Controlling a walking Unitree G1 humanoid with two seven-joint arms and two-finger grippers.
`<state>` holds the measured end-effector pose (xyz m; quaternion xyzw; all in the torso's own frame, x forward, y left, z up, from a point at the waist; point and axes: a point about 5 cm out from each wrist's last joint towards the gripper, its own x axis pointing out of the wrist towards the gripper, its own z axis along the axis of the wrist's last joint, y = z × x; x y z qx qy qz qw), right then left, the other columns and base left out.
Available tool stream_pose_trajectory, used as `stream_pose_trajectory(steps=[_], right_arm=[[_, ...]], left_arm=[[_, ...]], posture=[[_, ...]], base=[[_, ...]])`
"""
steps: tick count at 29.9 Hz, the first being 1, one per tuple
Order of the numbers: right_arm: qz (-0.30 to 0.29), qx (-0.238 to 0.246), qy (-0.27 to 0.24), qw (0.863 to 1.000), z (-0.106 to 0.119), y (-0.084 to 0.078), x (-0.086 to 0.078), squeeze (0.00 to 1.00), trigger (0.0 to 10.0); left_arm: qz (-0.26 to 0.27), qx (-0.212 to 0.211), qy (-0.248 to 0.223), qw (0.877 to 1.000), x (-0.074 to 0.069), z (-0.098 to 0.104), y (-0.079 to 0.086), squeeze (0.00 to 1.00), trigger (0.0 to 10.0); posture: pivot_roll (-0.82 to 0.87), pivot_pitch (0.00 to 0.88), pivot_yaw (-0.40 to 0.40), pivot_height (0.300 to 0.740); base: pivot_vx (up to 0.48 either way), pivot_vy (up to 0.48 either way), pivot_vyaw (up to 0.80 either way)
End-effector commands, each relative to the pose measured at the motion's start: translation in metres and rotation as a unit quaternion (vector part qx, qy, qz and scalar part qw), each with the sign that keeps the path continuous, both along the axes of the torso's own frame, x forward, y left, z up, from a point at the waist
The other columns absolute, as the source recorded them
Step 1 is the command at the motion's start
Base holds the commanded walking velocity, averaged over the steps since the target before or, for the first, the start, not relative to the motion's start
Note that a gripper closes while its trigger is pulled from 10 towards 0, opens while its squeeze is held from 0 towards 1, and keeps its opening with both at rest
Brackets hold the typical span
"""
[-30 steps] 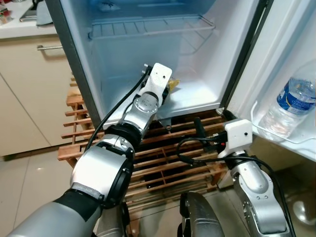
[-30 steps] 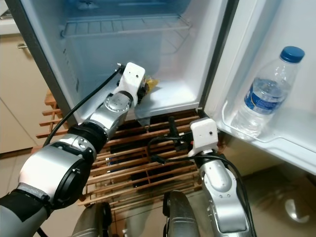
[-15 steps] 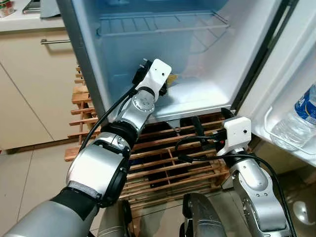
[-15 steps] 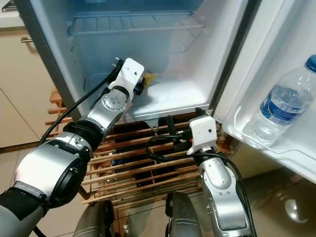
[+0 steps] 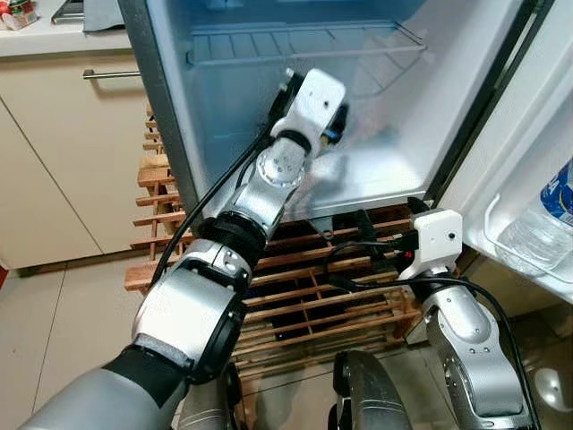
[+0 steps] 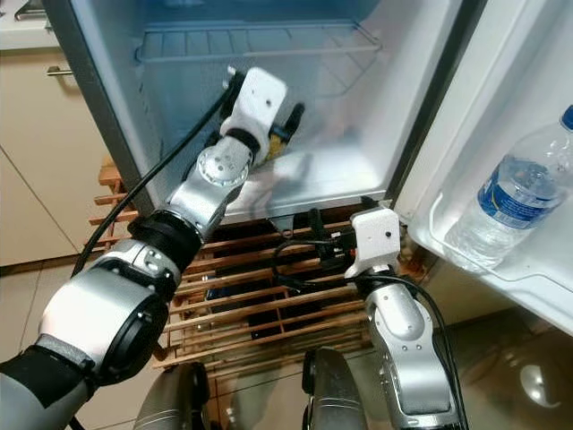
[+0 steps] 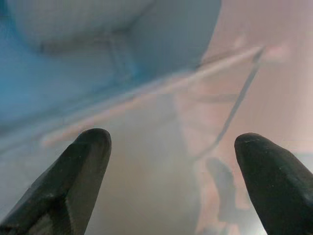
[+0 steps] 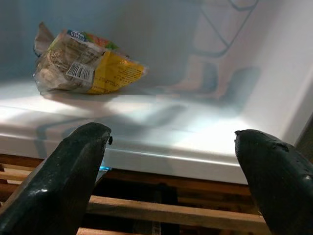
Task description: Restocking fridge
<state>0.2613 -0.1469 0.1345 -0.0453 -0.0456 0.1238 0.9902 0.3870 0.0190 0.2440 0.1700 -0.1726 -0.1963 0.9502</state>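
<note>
The fridge (image 5: pixel 376 170) stands open. A yellow snack packet (image 8: pixel 83 63) lies on its white floor, and a corner of it peeks out beside my left wrist (image 6: pixel 279 143). My left gripper (image 7: pixel 171 142) is raised inside the fridge, above the floor and below the wire shelf (image 5: pixel 304 40). It is open, with nothing between its fingers. My right gripper (image 8: pixel 171 134) is held low just outside the fridge's bottom edge, over the wooden rack. It is open and empty, and points into the fridge, to the right of the packet. A water bottle (image 6: pixel 515 193) stands in the door shelf on the right.
A slatted wooden rack (image 5: pixel 295 305) lies under and in front of the fridge. Beige kitchen cabinets (image 5: pixel 63 152) stand to the left. The open fridge door (image 6: pixel 501 90) bounds the right side. The floor is tiled.
My left gripper has risen from the fridge floor beside the packet to mid-height inside; the packet stays lying there. The camera has shifted a little. The right arm has barely moved.
</note>
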Motion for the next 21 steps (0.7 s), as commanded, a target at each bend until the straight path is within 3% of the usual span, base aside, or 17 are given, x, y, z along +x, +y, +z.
stream_pose_trajectory(steps=[1, 2, 3, 7, 8, 10, 12, 13, 14, 21], right_arm=[[0.002, 0.011, 0.006, 1.000, -0.003, -0.002, 0.001, 0.00, 10.0], [0.004, 0.013, 0.007, 1.000, -0.003, -0.002, 0.001, 0.00, 10.0], [0.005, 0.015, 0.008, 1.000, -0.004, -0.001, 0.002, 0.00, 10.0], [0.005, 0.018, 0.011, 1.000, -0.006, -0.002, 0.002, 0.00, 10.0], [0.001, 0.023, 0.015, 1.000, -0.008, -0.004, 0.002, 0.00, 10.0], [0.000, 0.024, 0.017, 1.000, -0.009, -0.005, 0.002, 0.00, 10.0], [-0.012, 0.028, 0.012, 0.999, -0.009, -0.010, 0.001, 0.00, 10.0], [-0.012, 0.028, 0.012, 0.999, -0.009, -0.010, 0.001, 0.00, 10.0], [-0.017, 0.028, 0.007, 0.999, -0.008, -0.012, 0.002, 0.00, 10.0], [0.002, 0.027, -0.004, 1.000, -0.007, -0.004, 0.005, 0.00, 10.0]], left_arm=[[-0.044, 0.013, 0.028, 0.999, -0.008, -0.013, -0.001, 1.00, 10.0], [-0.062, 0.015, 0.046, 0.997, -0.013, -0.021, -0.001, 0.94, 10.0], [-0.083, 0.010, 0.063, 0.995, -0.020, -0.030, 0.000, 0.00, 10.0], [-0.114, -0.002, 0.089, 0.989, -0.035, -0.044, 0.005, 0.00, 10.0], [-0.137, -0.031, 0.088, 0.986, -0.050, -0.048, 0.017, 0.00, 10.0], [-0.139, -0.041, 0.078, 0.986, -0.055, -0.047, 0.023, 0.00, 10.0], [-0.134, -0.074, 0.026, 0.988, -0.073, -0.040, 0.046, 0.00, 10.0], [-0.134, -0.074, 0.026, 0.988, -0.073, -0.040, 0.046, 0.00, 10.0], [-0.114, -0.101, 0.017, 0.988, -0.082, -0.039, 0.060, 0.00, 10.0], [-0.079, -0.127, 0.024, 0.988, -0.097, -0.049, 0.070, 0.00, 10.0]], posture=[[-0.18, 0.000, -0.004, 0.624], [-0.18, 0.000, -0.004, 0.624], [-0.17, 0.000, -0.004, 0.624], [-0.16, 0.000, -0.002, 0.624], [-0.15, 0.000, -0.002, 0.624], [-0.14, 0.000, -0.001, 0.624], [-0.12, 0.000, -0.011, 0.624], [-0.12, 0.000, -0.011, 0.624], [-0.11, 0.000, -0.011, 0.632], [-0.10, 0.000, -0.011, 0.657]], base=[[0.000, 0.000, -0.54], [0.000, 0.000, -0.54], [0.000, 0.000, -0.52], [0.000, 0.000, -0.51], [0.000, 0.000, -0.50], [0.000, 0.000, -0.50], [0.000, 0.000, -0.49], [0.000, 0.000, -0.49], [0.000, 0.000, -0.47], [0.000, 0.000, -0.43]])
